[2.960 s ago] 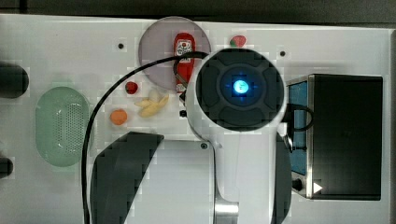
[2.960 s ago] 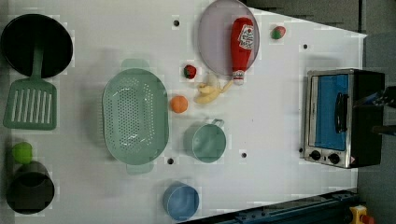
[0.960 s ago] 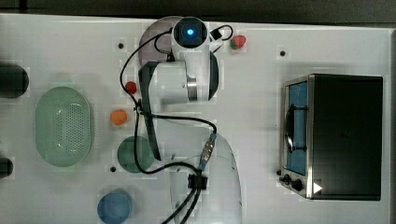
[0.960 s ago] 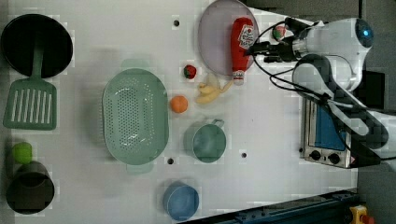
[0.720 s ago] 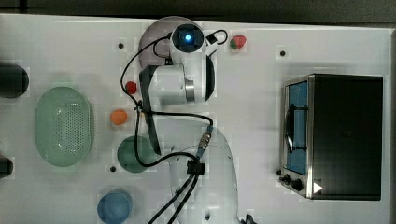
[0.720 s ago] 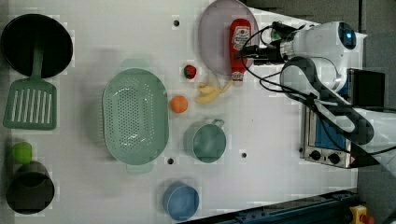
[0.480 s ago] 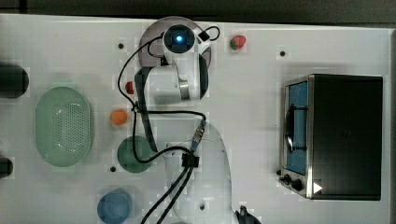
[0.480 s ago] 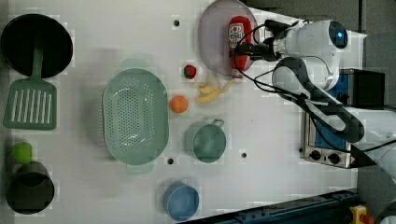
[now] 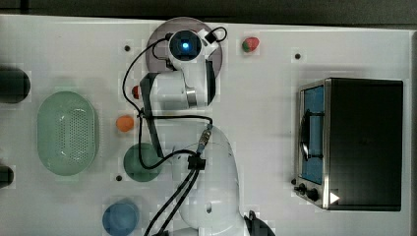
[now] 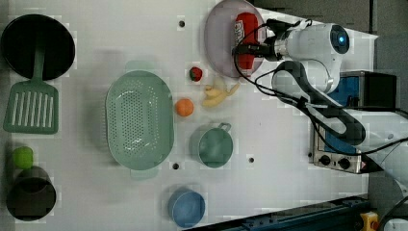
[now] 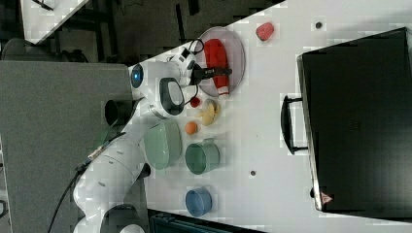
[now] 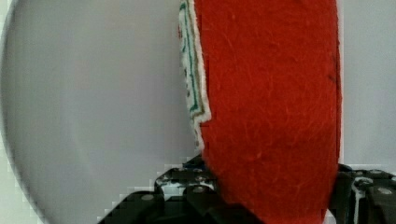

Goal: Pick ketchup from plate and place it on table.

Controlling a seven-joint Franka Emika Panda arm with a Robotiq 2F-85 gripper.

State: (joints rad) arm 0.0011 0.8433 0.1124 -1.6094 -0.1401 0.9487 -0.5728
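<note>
Here, ketchup lying flat on the pale lilac plate, long axis running across the dish, body felt-red with a whitish label edge seen from the wrist. Tool down over the bottle's middle in the left view, dark fingers either side of the red body in the wrist view, pressed against both flanks — closed around the ketchup, bottle still resting on the plate. Arm reaching from the left view's right, wrist over the plate's rim. In the right view, same grip: tool across the bottle on the plate. On the white worktop, just beside the plate, a small red ball and a pale yellow banana piece; farther off, an orange ball, a perforated green basket, a green cup, a blue bowl. Toaster oven well apart at the top view's right, strawberry-like piece near the plate.
</note>
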